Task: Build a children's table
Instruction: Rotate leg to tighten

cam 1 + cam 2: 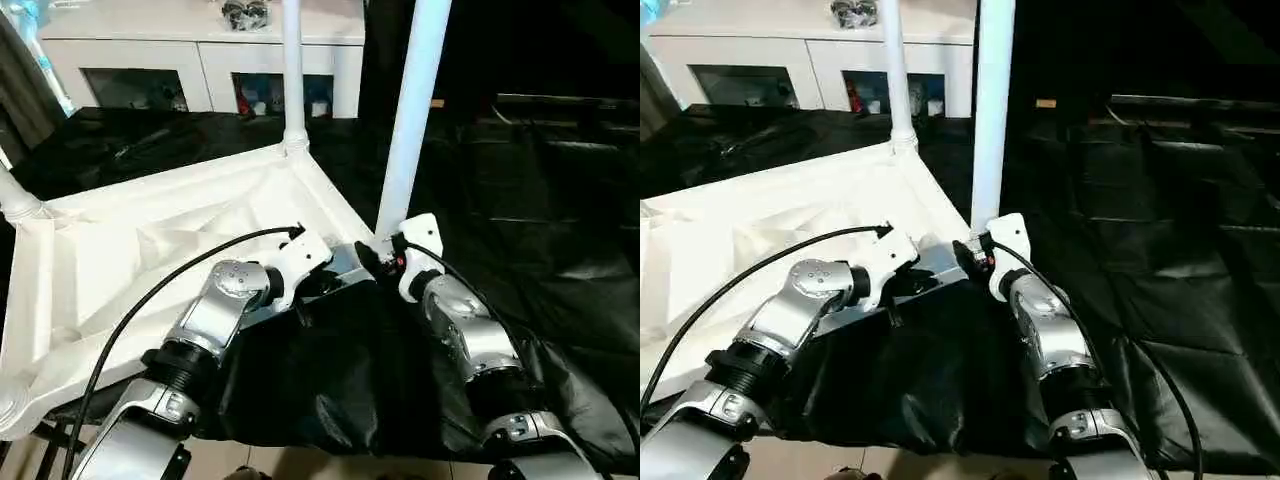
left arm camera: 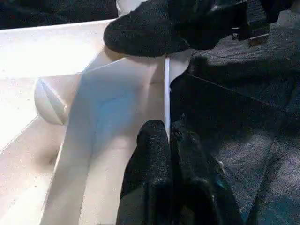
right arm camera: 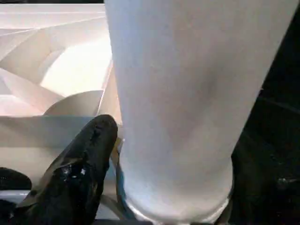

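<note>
Tabletop: the white plastic tabletop (image 1: 150, 250) lay upside down on the black sheet (image 1: 540, 200), ribbed underside up, occupying the left half of my view.
Far-left leg: a white leg (image 1: 15, 200) rose from the corner socket at the tabletop's left edge, only its base visible.
Rear leg: a second leg (image 1: 292, 70) stood upright in the far corner socket, in front of the white cabinet (image 1: 200, 60).
My left gripper: my left gripper (image 2: 169, 140) sat at the tabletop's near right rim; the two black fingers (image 2: 150, 159) were clenched together, pinching the thin white edge of the rim between their tips.
Near-right leg: a third leg (image 1: 412, 110) stood upright at the near right corner of the tabletop, its base at the socket, just beside both my grippers.
My right gripper: my right gripper (image 1: 378, 262) was at the foot of that leg. One black finger (image 3: 79, 164) lay against the leg's side near its base; the other finger was hidden behind the leg. I could not tell whether the jaws were gripping the leg or standing released around it.
Right of scene: bare wrinkled black sheet, with a dark backdrop (image 1: 520, 50) behind it.
</note>
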`<state>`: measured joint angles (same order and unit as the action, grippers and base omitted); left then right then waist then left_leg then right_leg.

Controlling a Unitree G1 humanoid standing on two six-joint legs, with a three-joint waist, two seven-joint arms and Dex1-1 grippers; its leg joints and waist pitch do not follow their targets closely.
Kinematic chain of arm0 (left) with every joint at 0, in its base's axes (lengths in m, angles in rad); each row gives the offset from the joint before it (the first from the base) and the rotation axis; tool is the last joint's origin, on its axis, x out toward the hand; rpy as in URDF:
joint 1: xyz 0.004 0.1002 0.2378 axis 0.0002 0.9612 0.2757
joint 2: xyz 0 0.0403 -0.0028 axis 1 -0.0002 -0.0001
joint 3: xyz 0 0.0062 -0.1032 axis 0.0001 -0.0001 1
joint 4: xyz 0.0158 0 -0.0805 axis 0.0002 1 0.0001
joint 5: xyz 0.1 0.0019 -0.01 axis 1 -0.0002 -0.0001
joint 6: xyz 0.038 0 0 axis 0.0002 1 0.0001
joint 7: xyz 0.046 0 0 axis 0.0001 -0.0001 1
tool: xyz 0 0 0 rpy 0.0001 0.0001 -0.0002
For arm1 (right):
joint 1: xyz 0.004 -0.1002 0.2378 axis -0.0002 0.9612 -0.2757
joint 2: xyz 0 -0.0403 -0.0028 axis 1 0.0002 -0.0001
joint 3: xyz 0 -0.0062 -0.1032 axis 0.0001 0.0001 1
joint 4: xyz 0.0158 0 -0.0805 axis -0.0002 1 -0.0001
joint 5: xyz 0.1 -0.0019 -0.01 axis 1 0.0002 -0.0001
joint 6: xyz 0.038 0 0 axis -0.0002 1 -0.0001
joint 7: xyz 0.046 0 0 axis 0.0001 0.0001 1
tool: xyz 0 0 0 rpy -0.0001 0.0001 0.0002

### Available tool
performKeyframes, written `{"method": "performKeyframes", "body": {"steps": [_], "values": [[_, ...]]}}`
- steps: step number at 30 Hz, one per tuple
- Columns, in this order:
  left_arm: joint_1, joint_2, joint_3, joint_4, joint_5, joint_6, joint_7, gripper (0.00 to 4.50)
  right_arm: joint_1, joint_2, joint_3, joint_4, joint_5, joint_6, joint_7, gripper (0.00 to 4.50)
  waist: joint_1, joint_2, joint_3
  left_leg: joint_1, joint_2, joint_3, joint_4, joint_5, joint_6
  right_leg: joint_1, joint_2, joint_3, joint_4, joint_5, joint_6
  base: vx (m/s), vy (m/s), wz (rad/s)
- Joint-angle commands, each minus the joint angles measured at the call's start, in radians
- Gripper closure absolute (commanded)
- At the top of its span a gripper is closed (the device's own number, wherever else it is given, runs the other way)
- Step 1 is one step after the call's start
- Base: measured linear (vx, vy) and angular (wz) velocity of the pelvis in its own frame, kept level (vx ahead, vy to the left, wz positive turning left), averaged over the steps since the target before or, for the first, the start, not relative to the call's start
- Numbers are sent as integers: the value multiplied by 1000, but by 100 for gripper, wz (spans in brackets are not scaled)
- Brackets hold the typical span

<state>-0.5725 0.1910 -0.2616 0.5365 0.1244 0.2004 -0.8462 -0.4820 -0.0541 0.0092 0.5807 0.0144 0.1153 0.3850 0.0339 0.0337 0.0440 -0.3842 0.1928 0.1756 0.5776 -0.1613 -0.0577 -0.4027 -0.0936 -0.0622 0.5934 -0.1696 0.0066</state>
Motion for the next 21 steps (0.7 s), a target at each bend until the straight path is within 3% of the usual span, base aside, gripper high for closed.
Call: {"method": "performKeyframes", "body": {"steps": [1,6,11,16,21], "values": [[-13,-29,-27,-38,-30,-55,-19,450,5,37,91,-13,5,-5,82,87,0,1,-60,17,27,-9,-74,-355,4,38,-42,34,-81,-299,-195,0,0,0],[3,36,-44,-61,-50,-94,-149,450,12,-59,109,-33,12,-34,230,87,2,0,-64,14,28,-7,-69,-305,25,45,-42,34,-73,-224,-217,0,0,0],[-4,106,-38,-45,-69,-142,-250,450,55,-168,180,-107,42,-63,495,87,11,1,-66,15,31,-3,-64,-266,55,49,-40,33,-62,-133,-252,0,0,0],[-10,153,-31,-30,-87,-164,-330,450,84,-240,225,-177,100,1,706,87,26,0,-63,19,36,-1,-66,-289,54,47,-41,33,-62,-179,-259,0,0,0],[-11,181,-26,-12,-107,-175,-371,450,79,-275,255,-178,102,-8,785,110,31,0,-62,19,36,-3,-69,-309,36,44,-44,34,-65,-222,-253,0,0,0]]}}
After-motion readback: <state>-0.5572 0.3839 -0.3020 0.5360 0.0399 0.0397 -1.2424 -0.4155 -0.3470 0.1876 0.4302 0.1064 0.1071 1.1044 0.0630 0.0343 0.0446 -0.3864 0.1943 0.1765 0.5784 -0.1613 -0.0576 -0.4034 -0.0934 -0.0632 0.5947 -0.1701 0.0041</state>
